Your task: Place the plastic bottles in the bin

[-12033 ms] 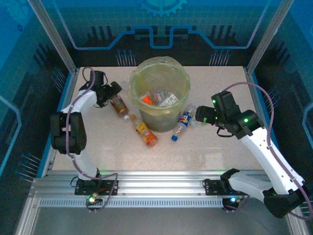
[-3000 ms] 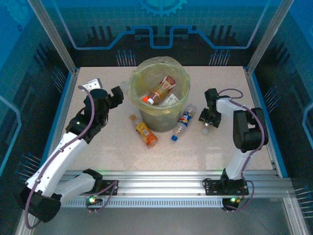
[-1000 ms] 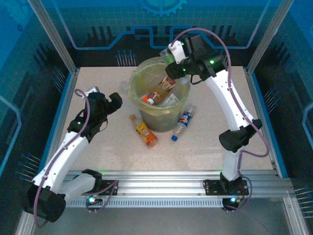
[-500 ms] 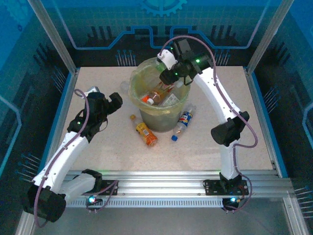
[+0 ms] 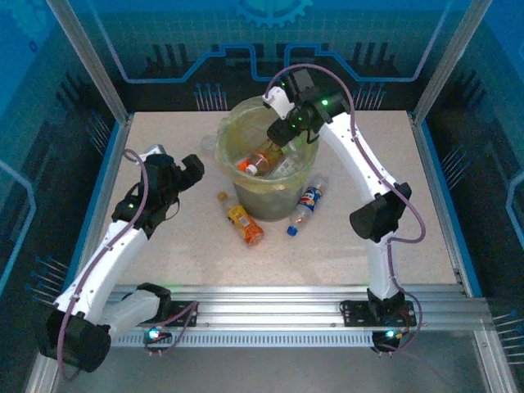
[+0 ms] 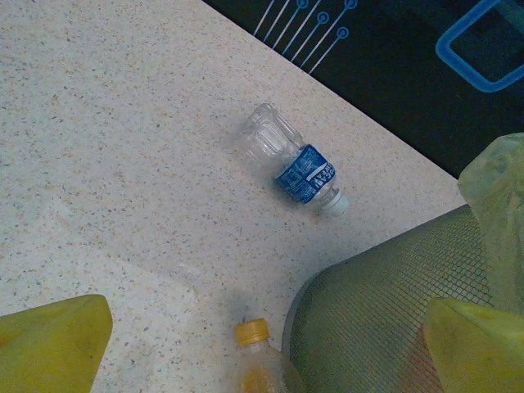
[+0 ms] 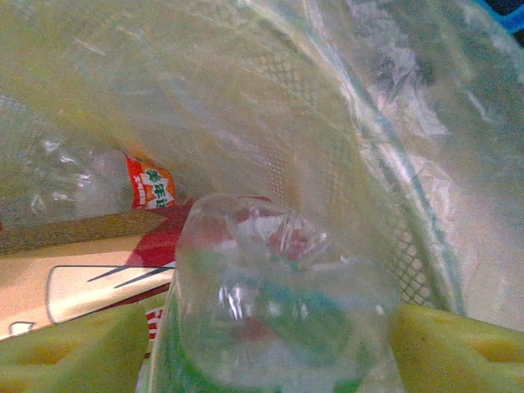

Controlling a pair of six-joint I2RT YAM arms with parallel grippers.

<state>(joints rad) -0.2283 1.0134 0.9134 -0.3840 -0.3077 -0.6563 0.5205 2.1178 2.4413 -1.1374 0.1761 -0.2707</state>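
The bin (image 5: 262, 201) stands on the table (image 5: 368, 237). Several bottles (image 5: 260, 157) lie inside it. Just before it lie a left bottle (image 5: 245, 224) and a right bottle (image 5: 305, 205). Another bottle (image 6: 291, 168) lies to its left.

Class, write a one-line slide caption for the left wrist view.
Open left gripper facing a blue-labelled clear bottle lying on the table near the bin.
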